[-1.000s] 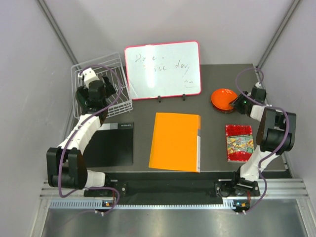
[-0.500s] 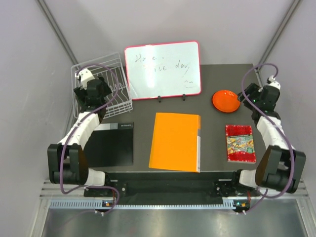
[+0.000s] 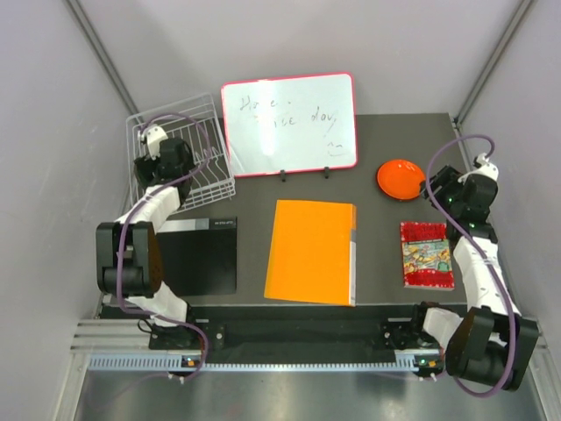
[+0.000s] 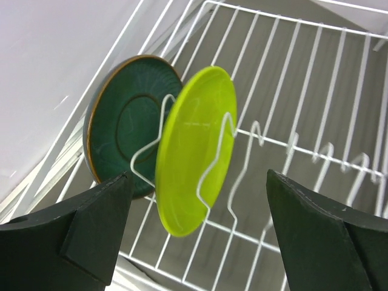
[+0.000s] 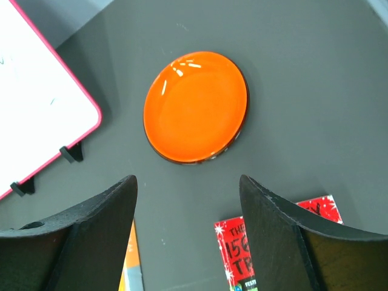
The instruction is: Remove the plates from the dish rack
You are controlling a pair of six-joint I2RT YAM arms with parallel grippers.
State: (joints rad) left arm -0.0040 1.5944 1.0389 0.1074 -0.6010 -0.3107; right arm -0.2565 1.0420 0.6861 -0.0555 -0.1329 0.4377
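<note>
Left fingers [image 4: 66,236]: spread open and gripping nothing, one on each side of the lime green plate [image 4: 194,148], not touching it.
Right fingers [image 5: 285,242]: spread open and empty, hovering above the orange plate [image 5: 195,107].
Plates in the dish rack [image 3: 210,180]: the lime green one stands on edge between wire tines. The teal plate [image 4: 124,130] stands just behind it, near the rack's side.
Plate already out: the orange one lies flat on the tabletop [image 5: 315,91], near the whiteboard [image 5: 36,79].
Handling: you should expect light, stiff, glossy plates, so likely slippery. Pinch the lime green one across its rim and lift it clear of the tines.
Hidden: you see no red plate in any view. The lime green plate covers part of the teal one. From above, the left arm covers much of the rack.
</note>
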